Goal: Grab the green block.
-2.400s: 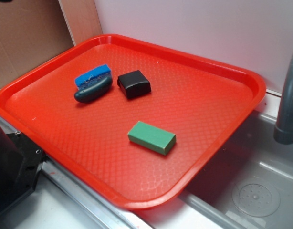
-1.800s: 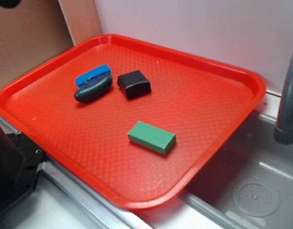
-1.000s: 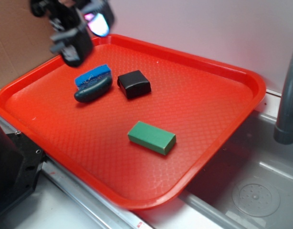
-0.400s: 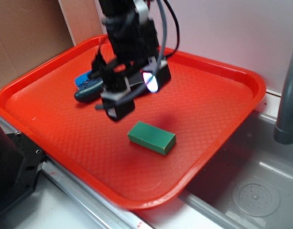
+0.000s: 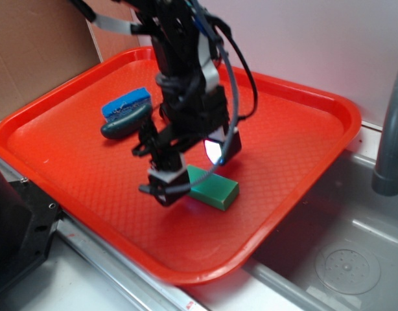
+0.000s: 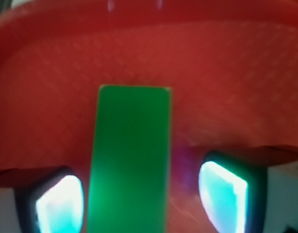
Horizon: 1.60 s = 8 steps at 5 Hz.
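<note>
- The green block (image 5: 214, 186) lies flat on the red tray (image 5: 296, 139), toward the tray's front right part, with its long side running diagonally in the exterior view.
- The tool (image 5: 194, 170) hangs directly over the near left end of the block, so that end is hidden behind the black arm; the right part of the block stays in sight.
- In the wrist view the green block (image 6: 129, 160) runs lengthwise up the middle of the picture, between the two fingers (image 6: 59, 201), which glow pale cyan at the lower left and lower right.
- The tool (image 6: 139, 199) is spread wide: a strip of red tray (image 6: 226, 73) shows between the block and the right finger, and the left finger sits just beside the block's edge; whether that one touches it cannot be told.
- The block is not lifted; it rests on the tray surface.
- A blue-topped dark teal piece (image 5: 126, 113) lies toward the tray's back left, well apart from the green block.
- A black block is mostly hidden behind the arm, so little of it can be made out.
- A grey sink (image 5: 345, 259) with a round drain lies to the right of the tray, and a grey faucet pipe (image 5: 390, 139) rises at the right edge.
</note>
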Each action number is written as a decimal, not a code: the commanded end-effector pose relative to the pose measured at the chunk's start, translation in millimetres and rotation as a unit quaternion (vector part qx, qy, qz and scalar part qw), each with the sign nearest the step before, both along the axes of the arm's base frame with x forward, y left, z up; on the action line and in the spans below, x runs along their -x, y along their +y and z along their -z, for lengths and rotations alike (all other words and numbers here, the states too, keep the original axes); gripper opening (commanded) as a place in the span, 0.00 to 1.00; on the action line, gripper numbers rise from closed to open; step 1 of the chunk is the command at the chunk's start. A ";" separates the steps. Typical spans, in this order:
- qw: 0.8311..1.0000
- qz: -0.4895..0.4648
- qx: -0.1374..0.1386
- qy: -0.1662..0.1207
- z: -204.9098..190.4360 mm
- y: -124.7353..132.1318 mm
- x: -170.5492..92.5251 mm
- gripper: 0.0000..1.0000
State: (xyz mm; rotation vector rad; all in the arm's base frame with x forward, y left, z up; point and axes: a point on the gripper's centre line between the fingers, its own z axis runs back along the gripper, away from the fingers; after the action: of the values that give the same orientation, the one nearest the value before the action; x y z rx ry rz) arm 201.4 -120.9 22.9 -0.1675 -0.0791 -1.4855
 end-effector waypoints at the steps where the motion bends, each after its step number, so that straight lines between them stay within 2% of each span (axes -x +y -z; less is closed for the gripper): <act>1: 1.000 0.003 -0.012 -0.017 2.4 -5.4 7.8 0.00; 2: 1.000 -0.002 -0.008 -0.014 -2.6 -4.8 11.5 0.00; 3: 0.991 -0.096 -0.091 -0.026 -26.3 -1.0 4.0 0.00; 4: 0.968 -0.221 -0.110 -0.046 -69.5 15.6 -2.4 0.00; 5: 0.935 -0.340 -0.100 -0.025 -108.1 41.3 -9.0 0.00; 6: 0.887 -0.453 -0.085 0.016 -138.1 68.9 -6.8 0.00; 7: 0.826 -0.560 -0.057 0.040 -165.4 98.1 6.5 0.00; 8: 0.751 -0.658 -0.025 0.036 -175.1 102.7 22.7 0.00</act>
State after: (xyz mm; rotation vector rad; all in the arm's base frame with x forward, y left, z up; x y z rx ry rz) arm 186.5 -4.7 192.8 -0.0753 -0.0437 -0.0537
